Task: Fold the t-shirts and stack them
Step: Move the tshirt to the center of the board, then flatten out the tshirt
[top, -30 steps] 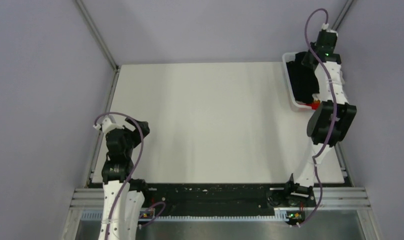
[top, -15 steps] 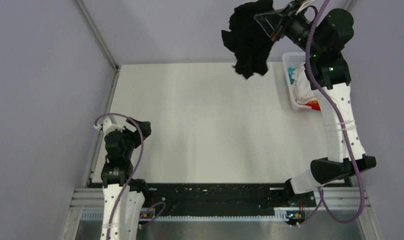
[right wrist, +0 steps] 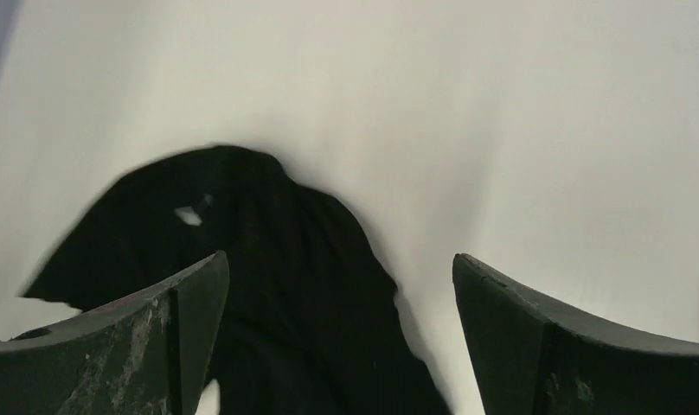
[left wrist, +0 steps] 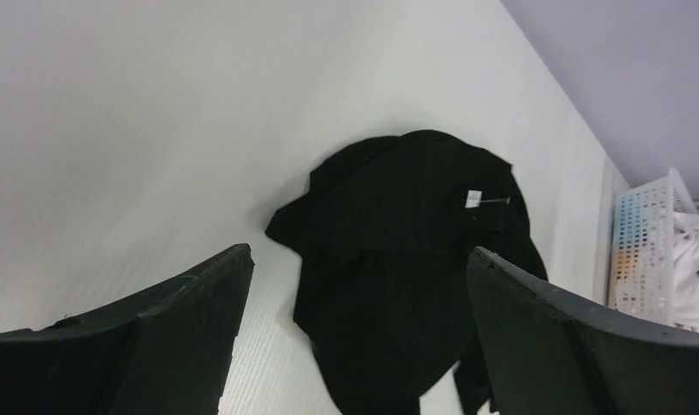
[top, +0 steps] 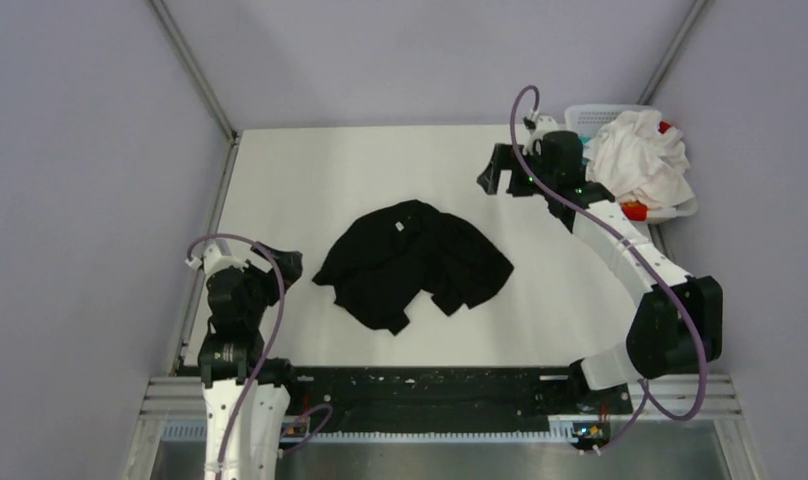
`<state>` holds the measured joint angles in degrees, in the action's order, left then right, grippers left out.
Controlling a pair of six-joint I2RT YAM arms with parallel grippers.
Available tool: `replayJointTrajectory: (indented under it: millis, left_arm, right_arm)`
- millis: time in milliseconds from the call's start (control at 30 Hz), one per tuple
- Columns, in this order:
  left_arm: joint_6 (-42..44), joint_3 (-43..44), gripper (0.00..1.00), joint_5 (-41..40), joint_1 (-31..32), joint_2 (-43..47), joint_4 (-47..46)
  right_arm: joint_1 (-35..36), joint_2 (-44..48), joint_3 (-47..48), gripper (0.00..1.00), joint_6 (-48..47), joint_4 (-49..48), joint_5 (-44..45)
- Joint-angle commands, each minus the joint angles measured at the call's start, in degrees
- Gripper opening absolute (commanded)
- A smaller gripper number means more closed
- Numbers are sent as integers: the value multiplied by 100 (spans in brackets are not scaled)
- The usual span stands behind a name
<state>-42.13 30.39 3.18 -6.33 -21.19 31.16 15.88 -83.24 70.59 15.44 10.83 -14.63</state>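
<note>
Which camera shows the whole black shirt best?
The top external view: the black shirt lies whole, crumpled on the table, nothing covering it. The left wrist view shows most of it, bottom cut off. The right wrist view shows it blurred and partly cut off.

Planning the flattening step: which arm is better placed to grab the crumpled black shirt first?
Left, probably. The left gripper hangs open close beside the black t-shirt; the right gripper, also open, sits farther off by the basket.
</note>
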Motion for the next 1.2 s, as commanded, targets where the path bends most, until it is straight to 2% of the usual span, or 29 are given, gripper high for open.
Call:
replayJointTrajectory:
  millis: [0, 100, 200, 267, 367, 467, 533, 600, 667, 700, 867, 1033, 1100, 1167]
  left_arm:
    - [-71, 107, 99, 136, 0, -35, 444]
    - [-157, -167, 99, 999, 5, -203, 258]
    - [-305, -605, 99, 2100, 51, -452, -186]
    - [-346, -749, 99, 2352, 245, -633, -168]
    - [-520, -933, 99, 1839, 1029, -796, -44]
    - [-741, -985, 99, 746, 1816, -989, 54]
    - [-729, -749, 99, 111, 1924, -1304, 327]
    - [-687, -463, 99, -975, 1924, -1567, 474]
    - [-704, -331, 99, -1796, 1887, -1871, 250]
    - [-679, -287, 99, -1925, 1877, -2043, 42]
    - [-386, -239, 99, -1381, 1868, -3106, -1507]
    - [-116, 127, 99, -1122, 1846, -4336, -2013]
    - [-83, 200, 94, -1061, 1838, -4804, -2289]
    - [-50, 269, 83, -996, 1829, -5164, -2516]
  right_arm:
    - [-3, 1053, -833, 99, 244, -15, 1437]
    - [89, 1404, -1592, 99, 598, 40, 1133]
    - [458, 1686, -2294, 99, 692, 117, 1281]
    - [683, 1812, -2651, 99, 830, 288, 1432]
    - [881, 1932, -3042, 99, 1168, 571, 1677]
    - [1249, 1985, -3503, 99, 1301, 399, 1754]
    - [1476, 1874, -3554, 98, 1332, 498, 1929]
    - [1647, 1723, -3607, 98, 1365, 557, 2049]
    - [1684, 1596, -3634, 96, 1400, 616, 2062]
    - [1677, 1544, -3639, 95, 1428, 688, 2079]
    - [1693, 1490, -3784, 94, 1709, 609, 2400]
    - [1697, 1134, -3728, 92, 1899, 118, 2918]
    - [1691, 825, -3618, 90, 1959, -169, 3028]
    - [1690, 503, -3539, 85, 1966, -465, 2998]
